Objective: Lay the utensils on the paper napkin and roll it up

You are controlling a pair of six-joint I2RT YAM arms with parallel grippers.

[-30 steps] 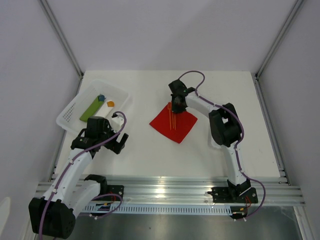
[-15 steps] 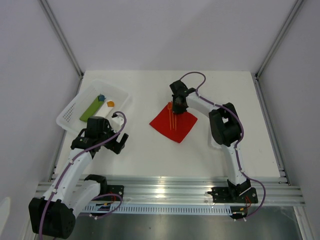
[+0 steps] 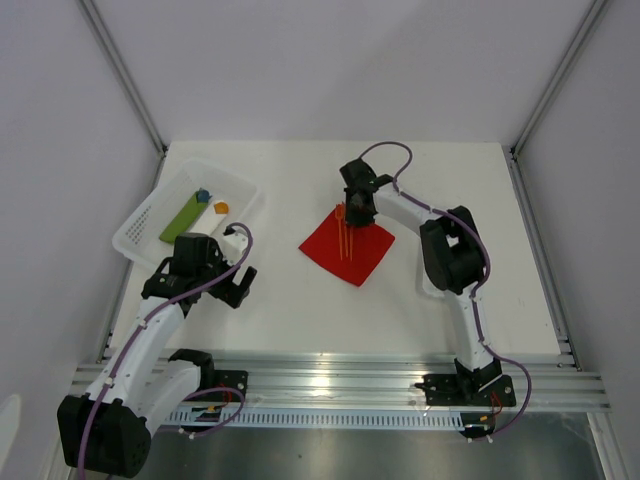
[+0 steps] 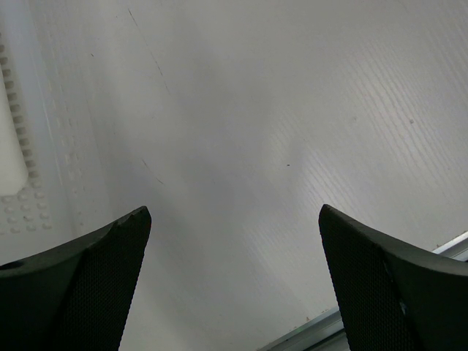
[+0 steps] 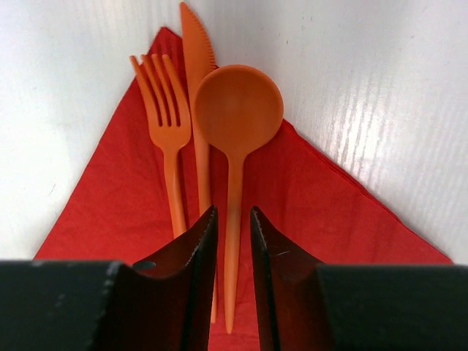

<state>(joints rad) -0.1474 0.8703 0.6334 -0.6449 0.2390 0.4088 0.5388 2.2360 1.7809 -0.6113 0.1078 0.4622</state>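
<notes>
- A white tray (image 3: pixel 135 238) sits at about 10 o'clock on the white surface (image 3: pixel 300 310). It holds a green bar (image 3: pixel 180 222), a small blue block (image 3: pixel 203 195) and a small orange block (image 3: pixel 221 208).
- The left hand (image 4: pixel 234 219) is just off the tray's 6 o'clock side, at about 8 o'clock on the surface. Its two dark fingers (image 4: pixel 88 292) are spread wide. Only bare surface shows between them, and they touch nothing.
- The red napkin (image 3: pixel 365 255) lies flat near the middle of the surface, well apart from the tray. It is turned like a diamond, with corners at roughly 12, 3, 6 and 9 o'clock.
- The orange utensils (image 3: pixel 346 238) lie on the napkin side by side, running from 12 to 6 o'clock.
- In the right wrist view their heads point to 12 o'clock. The fork (image 5: pixel 167 124) is on the left, the knife (image 5: pixel 196 66) in the middle and the spoon (image 5: pixel 238 110) on the right. The knife tip reaches past the napkin's corner, and the spoon's bowl overlaps the knife blade.
- The right hand (image 5: pixel 234 219) is at the napkin's 12 o'clock corner in the top view. Its fingers (image 5: pixel 197 278) are drawn close, leaving a narrow slit. The spoon's handle shows in that slit, but I cannot tell whether it is pinched.
</notes>
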